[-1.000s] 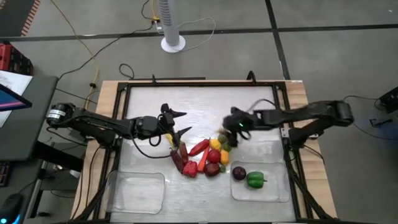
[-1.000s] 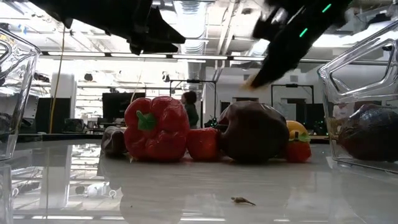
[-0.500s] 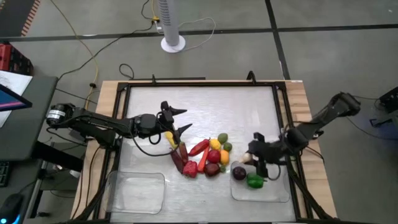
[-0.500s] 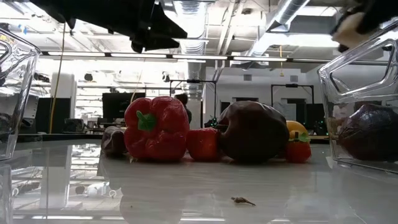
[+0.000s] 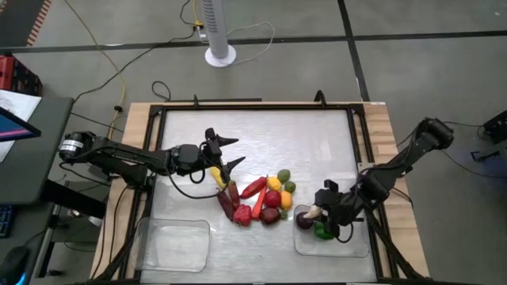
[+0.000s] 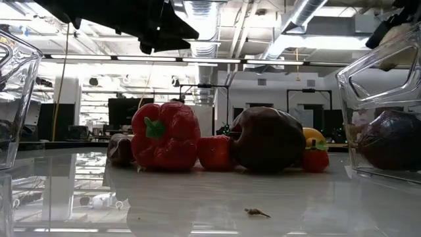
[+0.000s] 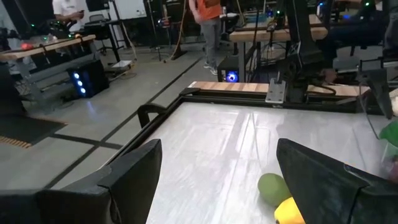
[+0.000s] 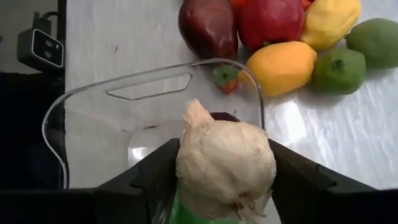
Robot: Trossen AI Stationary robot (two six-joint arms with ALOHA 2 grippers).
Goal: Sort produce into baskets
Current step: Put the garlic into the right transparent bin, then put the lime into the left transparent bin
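The produce lies in a pile (image 5: 261, 198) at the table's middle: red pepper (image 6: 164, 135), dark purple piece (image 6: 266, 139), yellow, orange and green pieces (image 8: 339, 68). My right gripper (image 5: 317, 212) is shut on a cream lumpy piece (image 8: 225, 165) over the right clear tray (image 5: 356, 245), which holds a purple piece (image 5: 304, 222) and a green pepper (image 5: 326, 232). My left gripper (image 5: 236, 153) is open and empty above the table, just left of the pile. The left clear tray (image 5: 174, 241) stands at the near left. My right gripper pinches the cream piece's two opposite sides (image 8: 186, 168) between its two fingers (image 8: 155, 177). The fingers slant down from the table's right side. The piece is lifted clear, above the right tray's far-left part and over the pieces in it.
A black frame (image 5: 253, 109) runs along the table's far and side edges. Bare table lies beyond the pile toward the far edge (image 5: 269, 134) and between the two trays (image 5: 253, 245). A person stands in the room behind, seen in the left wrist view (image 7: 208, 25).
My right gripper has gone from the pile toward the table's near right, carrying the cream piece, and is now over the right tray's far-left part. My left gripper has kept still.
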